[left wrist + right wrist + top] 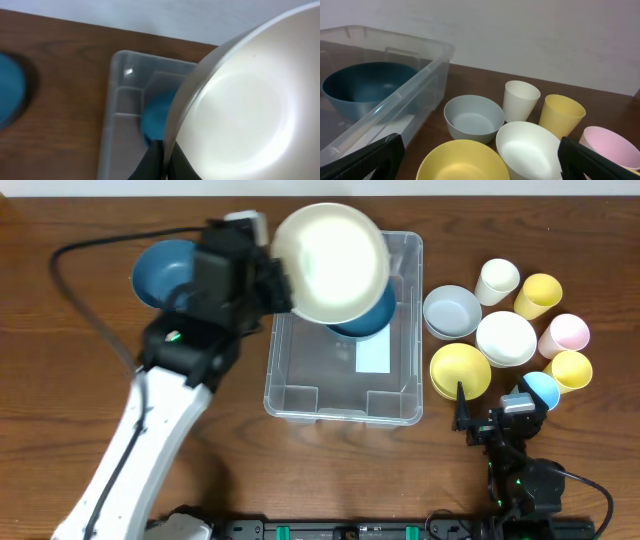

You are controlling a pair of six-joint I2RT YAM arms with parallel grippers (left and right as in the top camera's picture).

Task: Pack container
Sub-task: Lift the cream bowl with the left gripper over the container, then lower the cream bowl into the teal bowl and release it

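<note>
Holding cream bowl [330,260] over container [340,398], left gripper [284,286]

Seen from overhead, the cream bowl [330,262] hides most of the dark blue bowl [375,317] inside the container [300,368].

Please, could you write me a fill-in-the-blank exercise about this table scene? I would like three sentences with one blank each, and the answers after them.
1. The left claw is shut on the rim of a cream bowl, holding it above the clear ____.
2. The lone bowl inside the container is dark ____.
3. The right claw, near the yellow bowl, has its jaws ____.

Missing words: container; blue; open.
</note>
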